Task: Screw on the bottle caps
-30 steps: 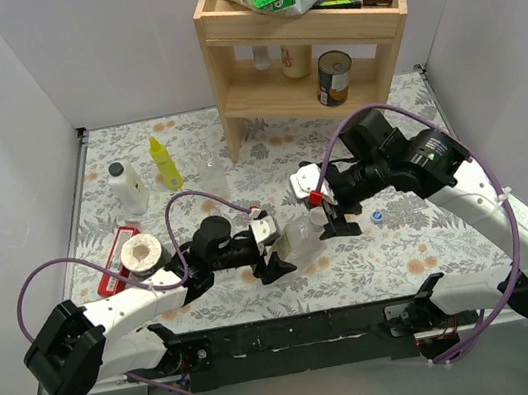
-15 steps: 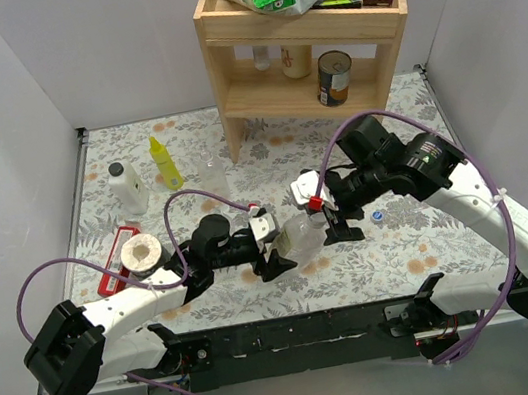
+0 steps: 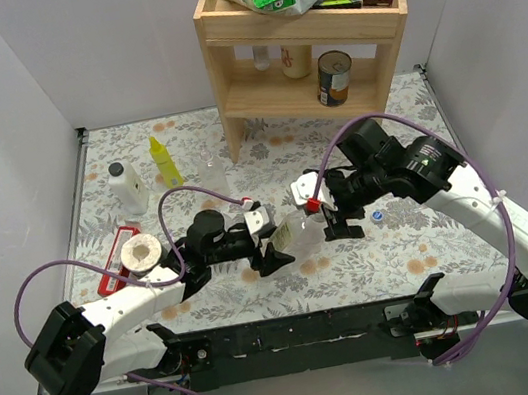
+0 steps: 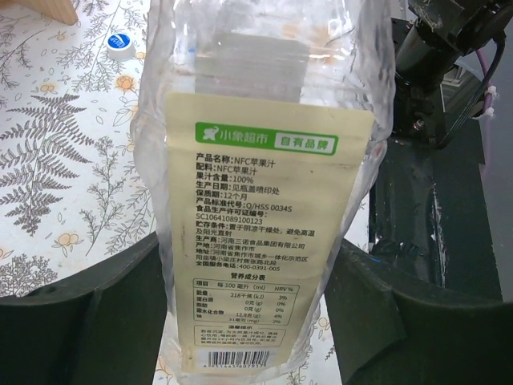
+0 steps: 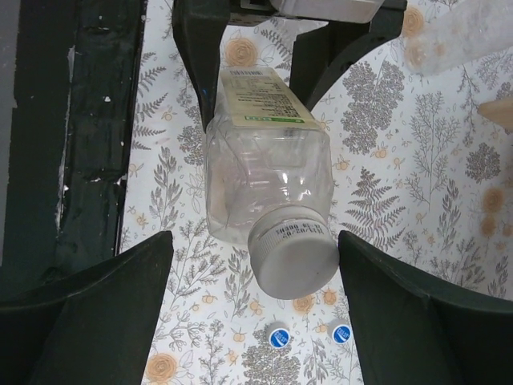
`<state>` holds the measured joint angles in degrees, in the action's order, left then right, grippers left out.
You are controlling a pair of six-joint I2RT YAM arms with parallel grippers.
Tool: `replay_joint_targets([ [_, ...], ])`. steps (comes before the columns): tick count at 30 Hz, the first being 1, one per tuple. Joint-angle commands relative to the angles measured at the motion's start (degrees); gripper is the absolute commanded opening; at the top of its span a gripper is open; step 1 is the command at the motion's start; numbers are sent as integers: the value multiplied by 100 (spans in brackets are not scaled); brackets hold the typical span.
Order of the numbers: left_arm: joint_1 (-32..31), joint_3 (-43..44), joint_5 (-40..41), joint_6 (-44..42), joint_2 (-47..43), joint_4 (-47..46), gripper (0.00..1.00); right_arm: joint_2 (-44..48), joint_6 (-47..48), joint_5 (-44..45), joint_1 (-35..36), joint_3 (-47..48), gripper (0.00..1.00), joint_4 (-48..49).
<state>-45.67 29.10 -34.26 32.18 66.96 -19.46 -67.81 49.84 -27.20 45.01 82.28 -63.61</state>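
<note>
My left gripper (image 3: 274,246) is shut on the larger clear bottle (image 3: 294,235) and holds it tilted above the table, neck towards my right arm. In the left wrist view (image 4: 252,321) the fingers press both sides of the bottle's cream label (image 4: 264,241). The white cap (image 5: 292,261) sits on the bottle's neck. My right gripper (image 5: 256,269) is open, its fingers (image 5: 88,313) standing either side of the cap without touching it; in the top view the gripper (image 3: 333,214) is at the bottle's mouth. Two blue caps (image 5: 278,335) (image 5: 341,331) lie on the table. A slim clear bottle (image 3: 211,171) stands uncapped at the back.
A wooden shelf (image 3: 229,112) at the back holds a can (image 3: 333,77) and snack bags. A yellow squeeze bottle (image 3: 166,163) and a white black-capped bottle (image 3: 127,188) stand at the back left. A tape roll (image 3: 139,251) lies at the left by a red holder.
The left gripper has shifted the bottle slightly up and to the left. The right gripper has moved down a little and stays at the capped end.
</note>
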Motion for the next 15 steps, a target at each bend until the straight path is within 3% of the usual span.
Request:
replay_joint_targets([
  [1, 216, 192, 253, 218, -166, -286, 0, 145, -290, 30, 43, -142, 88, -196],
  [15, 216, 96, -54, 60, -210, -330, 0, 102, -845, 382, 43, -213, 87, 165],
])
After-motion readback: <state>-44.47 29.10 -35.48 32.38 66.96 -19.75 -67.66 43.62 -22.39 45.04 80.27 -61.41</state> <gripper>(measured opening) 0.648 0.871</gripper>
